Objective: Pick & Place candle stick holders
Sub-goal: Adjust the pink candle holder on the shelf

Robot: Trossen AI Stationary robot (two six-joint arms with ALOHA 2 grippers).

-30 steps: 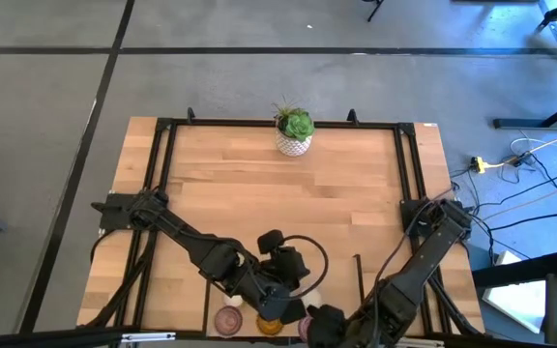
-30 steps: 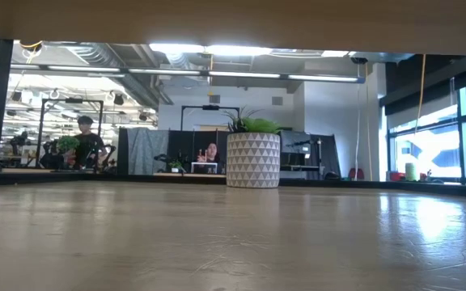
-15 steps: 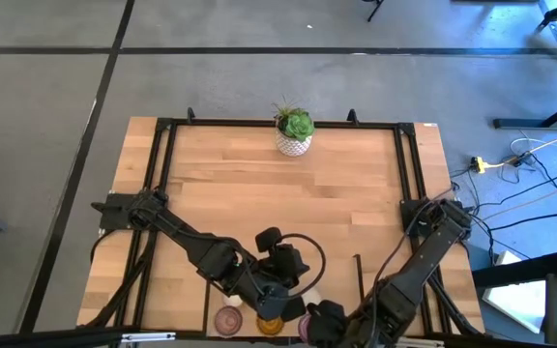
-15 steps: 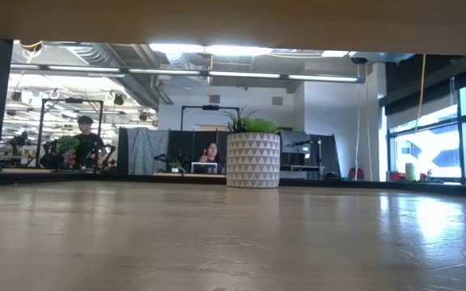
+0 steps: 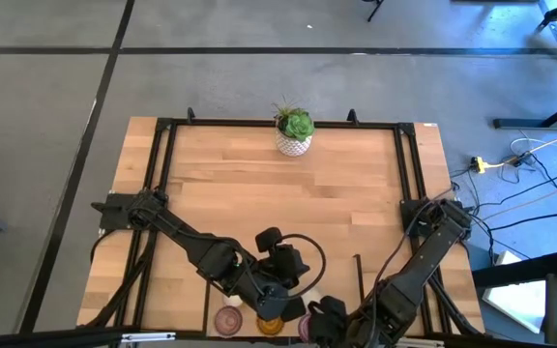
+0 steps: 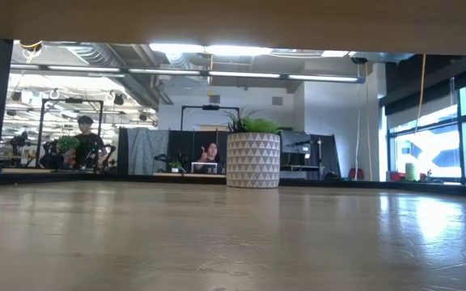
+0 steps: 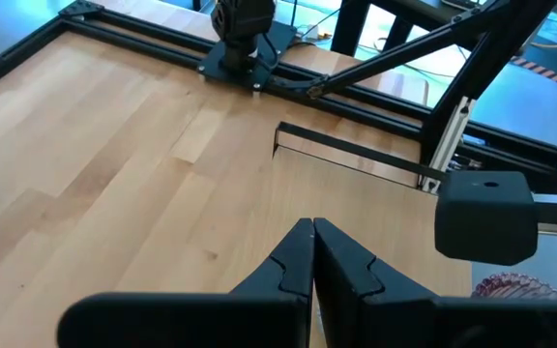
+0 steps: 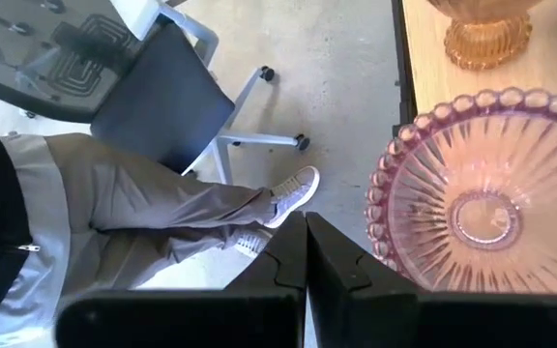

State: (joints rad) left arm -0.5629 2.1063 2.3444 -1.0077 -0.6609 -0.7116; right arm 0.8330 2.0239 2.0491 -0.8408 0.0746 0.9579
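Candle stick holders stand along the table's near edge: a purplish-pink glass one (image 5: pixel 228 320), an amber glass one (image 5: pixel 270 325) and a second pink one (image 8: pixel 482 193), which fills much of the right wrist view, with the amber one (image 8: pixel 482 34) beyond it. A cream-white holder (image 5: pixel 310 294) peeks out beside the left arm. My left gripper (image 7: pixel 312 253) hovers shut above the near middle of the table (image 5: pixel 259 184), pointing toward the right side. My right gripper (image 8: pixel 305 237) is shut too, next to the pink holder's beaded rim, at the near edge. The low view shows neither gripper.
A green plant in a white patterned pot (image 5: pixel 294 135) stands at the middle of the far edge. Black frame rails (image 5: pixel 409 164) run along the table's sides. Beyond the near edge are a person's legs (image 8: pixel 162 232) and an office chair (image 8: pixel 153 106). People sit far back in the room (image 6: pixel 210 153).
My right gripper has turned a little at the wrist while staying shut at the near edge. Nothing else has moved.
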